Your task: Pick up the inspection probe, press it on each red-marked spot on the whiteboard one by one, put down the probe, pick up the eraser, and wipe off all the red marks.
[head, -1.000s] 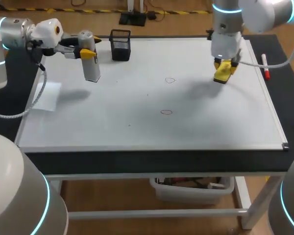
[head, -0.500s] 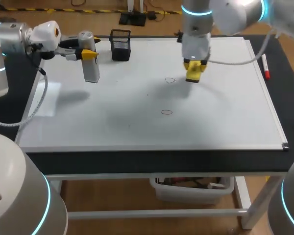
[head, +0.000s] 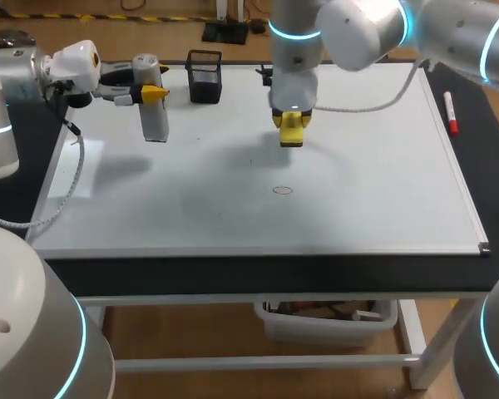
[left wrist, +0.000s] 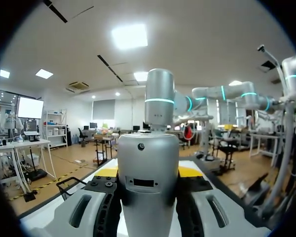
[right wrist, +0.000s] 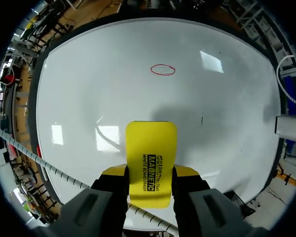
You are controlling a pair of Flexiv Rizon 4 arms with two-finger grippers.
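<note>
Nearest, one red mark (head: 283, 190) shows unwiped on the whiteboard (head: 382, 208) covering the counter. Beyond it, the right claw (head: 291, 131) grips the single yellow eraser (right wrist: 151, 148) low over mid-board, so wiping looks underway. Far left, the left claw (head: 150, 90) clamps the one probe (head: 155, 120) upright, not set down. One black mesh cup (head: 205, 76) stands farthest, right of the probe.

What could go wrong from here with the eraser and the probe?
1. The eraser in the right gripper sits short of the red oval; a short stroke could leave it unwiped.
2. The left gripper holds the probe upright close to the black mesh cup; a swing might knock the cup over.
</note>
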